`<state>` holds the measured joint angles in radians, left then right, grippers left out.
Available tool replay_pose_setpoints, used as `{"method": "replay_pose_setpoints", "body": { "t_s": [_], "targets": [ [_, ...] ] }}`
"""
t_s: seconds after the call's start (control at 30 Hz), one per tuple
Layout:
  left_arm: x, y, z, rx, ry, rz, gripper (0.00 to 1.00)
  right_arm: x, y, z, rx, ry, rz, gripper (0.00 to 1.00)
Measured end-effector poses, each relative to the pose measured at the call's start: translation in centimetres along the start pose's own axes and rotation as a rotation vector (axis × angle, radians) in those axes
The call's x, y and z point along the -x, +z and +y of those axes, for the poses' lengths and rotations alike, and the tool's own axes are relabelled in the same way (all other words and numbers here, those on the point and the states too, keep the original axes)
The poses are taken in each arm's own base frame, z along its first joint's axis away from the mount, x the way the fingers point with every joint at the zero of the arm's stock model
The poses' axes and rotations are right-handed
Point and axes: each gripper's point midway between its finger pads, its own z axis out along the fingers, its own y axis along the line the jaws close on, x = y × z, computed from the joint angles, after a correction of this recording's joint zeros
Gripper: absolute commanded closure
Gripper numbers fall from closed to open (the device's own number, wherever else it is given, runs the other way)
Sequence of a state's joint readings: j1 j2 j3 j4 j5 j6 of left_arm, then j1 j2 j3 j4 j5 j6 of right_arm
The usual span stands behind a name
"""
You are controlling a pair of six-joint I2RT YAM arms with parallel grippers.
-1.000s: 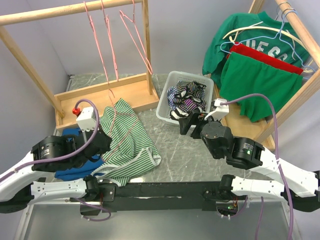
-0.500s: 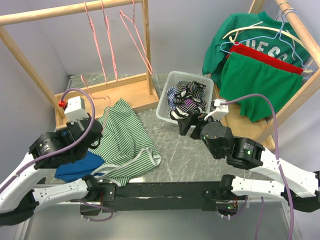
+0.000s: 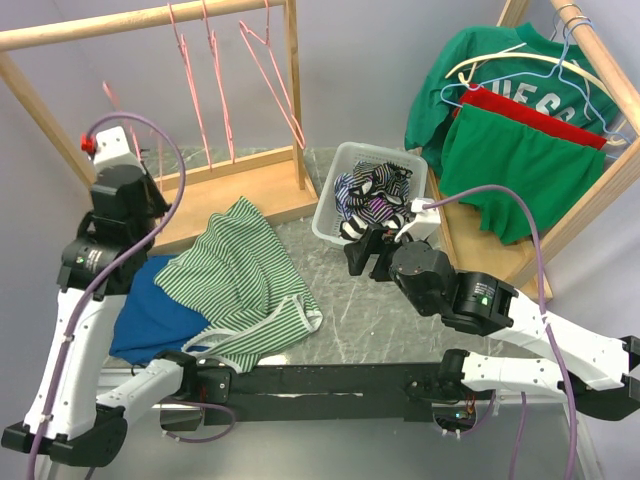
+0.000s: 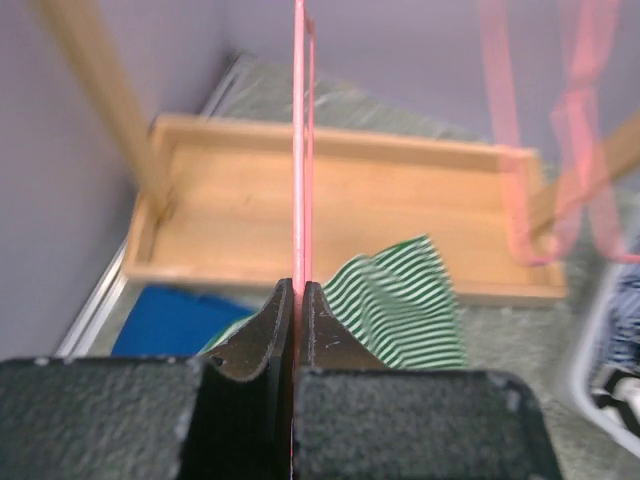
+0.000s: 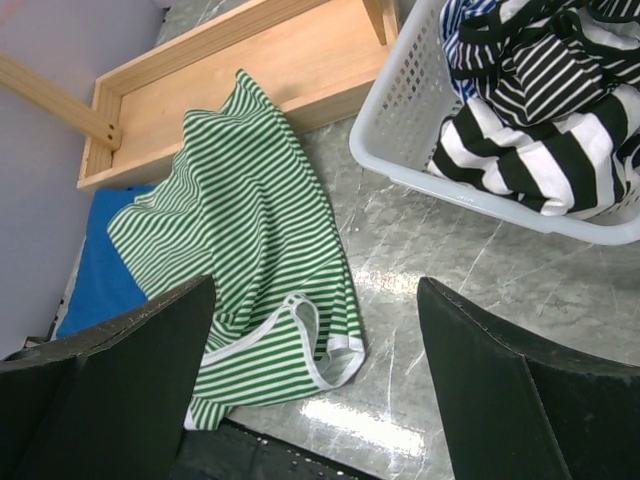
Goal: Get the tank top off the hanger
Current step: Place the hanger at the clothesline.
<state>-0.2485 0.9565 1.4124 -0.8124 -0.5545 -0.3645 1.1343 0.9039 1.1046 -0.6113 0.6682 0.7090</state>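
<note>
- The green-and-white striped tank top (image 3: 250,288) lies crumpled flat on the grey marbled table (image 3: 385,315), close in front of the arm bases. Its white-edged hem points toward the near edge.
- No part of the tank top is on a hanger.
- A blue cloth (image 3: 148,318) lies just to the left of the tank top, partly tucked under it.
- The right gripper (image 5: 315,290) hovers above the table between the tank top and the basket. Its jaws are spread wide with nothing between them, and its camera looks down on the striped fabric.
- The left gripper (image 4: 298,292) is raised high over the left side of the table. Its jaws are pressed together on the thin pink wire hanger (image 4: 299,140), which runs straight up from the fingertips, well apart from the tank top below.
- A white plastic mesh basket (image 3: 330,205) stands on the table beyond the right gripper. It holds black-and-white striped clothes (image 3: 375,195).
- A light wooden rack with a tray base (image 3: 250,195) stands at the back left; the tank top's far edge lies at its tray.
- More pink wire hangers (image 3: 215,90) hang from that rack's rail.
- At the back right, a second wooden rack (image 3: 600,60) carries a green sweatshirt (image 3: 480,60), a red garment (image 3: 530,115) and a green garment (image 3: 510,170).
</note>
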Motion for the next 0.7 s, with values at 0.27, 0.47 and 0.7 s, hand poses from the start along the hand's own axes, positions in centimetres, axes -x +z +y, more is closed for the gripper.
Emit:
{"method": "replay_pose_setpoints", "body": {
  "t_s": [0.27, 0.47, 0.7],
  "targets": [
    [10.0, -4.7, -2.7, -0.220, -0.035, -0.246, 0.99, -0.4, 0.2, 0.0, 0.003, 0.000, 0.003, 0.10],
    [12.5, -5.9, -2.7, -0.239, -0.019, -0.331, 0.99, -0.4, 0.4, 0.1, 0.005, 0.002, 0.001, 0.10],
    [11.7, -1.2, -4.4, -0.210, 0.058, -0.278, 0.99, -1.1, 0.8, 0.1, -0.001, -0.009, 0.013, 0.10]
  ]
}}
